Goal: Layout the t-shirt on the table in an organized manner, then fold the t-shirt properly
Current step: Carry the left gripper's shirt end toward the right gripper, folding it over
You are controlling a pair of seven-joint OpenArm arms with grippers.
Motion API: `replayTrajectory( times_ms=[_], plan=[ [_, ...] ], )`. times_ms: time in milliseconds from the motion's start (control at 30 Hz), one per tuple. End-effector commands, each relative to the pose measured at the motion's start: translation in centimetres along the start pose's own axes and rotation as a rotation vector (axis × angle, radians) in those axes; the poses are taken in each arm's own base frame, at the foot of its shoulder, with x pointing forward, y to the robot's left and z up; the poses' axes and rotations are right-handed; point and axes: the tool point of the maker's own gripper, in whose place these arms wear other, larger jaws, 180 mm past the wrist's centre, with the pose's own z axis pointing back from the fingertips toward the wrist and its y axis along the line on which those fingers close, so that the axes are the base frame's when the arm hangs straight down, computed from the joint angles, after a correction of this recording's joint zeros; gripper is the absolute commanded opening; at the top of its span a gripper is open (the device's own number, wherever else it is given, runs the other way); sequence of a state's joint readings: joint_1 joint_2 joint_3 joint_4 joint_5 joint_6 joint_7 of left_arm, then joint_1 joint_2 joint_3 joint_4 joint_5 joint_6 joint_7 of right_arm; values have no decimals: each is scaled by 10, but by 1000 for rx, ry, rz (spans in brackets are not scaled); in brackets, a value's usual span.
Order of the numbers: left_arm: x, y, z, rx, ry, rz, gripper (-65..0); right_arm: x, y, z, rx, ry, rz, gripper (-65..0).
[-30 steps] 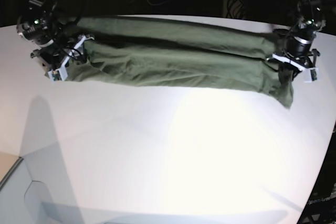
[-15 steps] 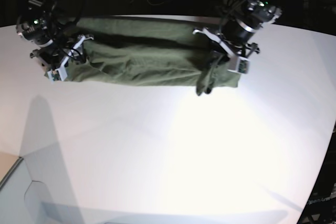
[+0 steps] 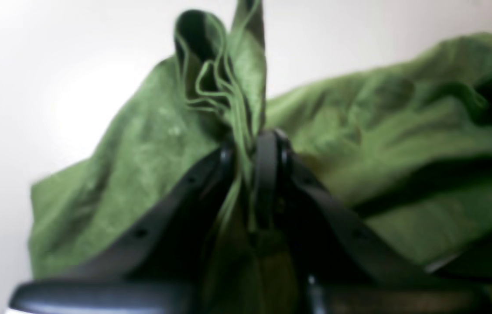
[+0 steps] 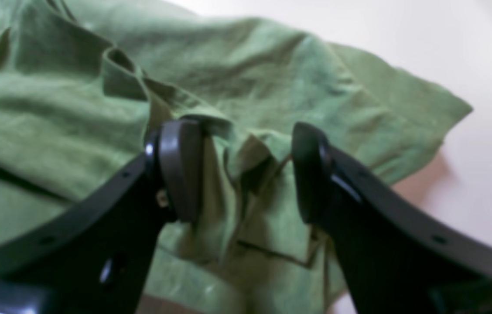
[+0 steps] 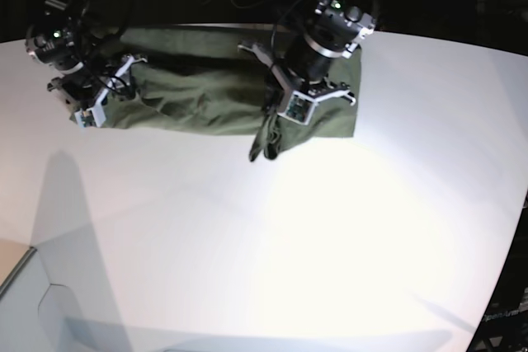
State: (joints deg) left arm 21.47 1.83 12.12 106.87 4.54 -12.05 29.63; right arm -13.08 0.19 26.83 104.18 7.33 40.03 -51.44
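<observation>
Your left gripper (image 3: 250,157) was pressed together on a gathered bunch of the t-shirt (image 3: 394,131); in its wrist view the dark fingers (image 3: 268,161) met with a twist of hems and folded edges sticking up just past their tips. To either side of that pinch the olive fabric sloped away in wrinkled sheets, and the white table (image 3: 32,87) showed beyond it.

From the base view, that left gripper (image 5: 285,113) sat above the middle of the shirt (image 5: 198,92), holding one end doubled over the rest, with a small tail of cloth hanging just below it onto the table (image 5: 330,245). The garment lay as a long folded band near the far edge of the tabletop.

Your right gripper (image 4: 241,174) had its fingers (image 4: 176,170) spread apart, with crumpled fabric and a seam of the t-shirt (image 4: 272,78) lying between and under them. The pads were at the cloth, but you could not tell from the blurred picture whether they touched it; nothing was pinched. A corner of the shirt reached out past the far finger onto bare table (image 4: 490,65). In the base view this right gripper (image 5: 91,105) stood at the opposite end of the band from the left one.
</observation>
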Motion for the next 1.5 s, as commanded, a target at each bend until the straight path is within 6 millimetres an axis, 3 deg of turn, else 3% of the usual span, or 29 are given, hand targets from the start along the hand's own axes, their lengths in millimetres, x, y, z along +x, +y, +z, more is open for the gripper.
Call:
replayTrajectory(
  times_ms=[0,167,300,500,733,800,1033,1133,1300,1367,1467],
  plan=[
    [6,-3,-3,-4,-20,1,-649,10,-2,3,-4,-37,6,-326],
    [-14,-6,-15,-10,32,5,-649,11,-3,3,-6,-37,8,-326],
    [-13,-9,-15,-21,31,5,-649,11,-3,3,-7,-36,10,-326],
    [-9,-32,-17,-79,23,-24,-646,11,-3,3,-6,-38,8,-326],
    [-4,-30,-19,-78,16,-32,-644,11,-3,3,-7,-38,10,-326],
    [-2,-29,-20,-77,12,-34,-609,11,-3,3,-7,-38,10,-326],
    [4,-31,-19,-86,-4,-37,-314,11,-3,3,-7,-36,10,-326],
    [20,-31,-14,-83,-51,-40,-213,11,-3,3,-7,-36,10,-326],
    [51,-25,-1,-64,-137,-47,-206,11,-3,3,-7,-36,10,-326],
    [55,-21,0,-52,-146,-48,-206,11,-3,3,-7,-38,10,-326],
    [46,3,0,1,-121,-54,-206,11,-3,3,-6,-38,8,-326]
  ],
)
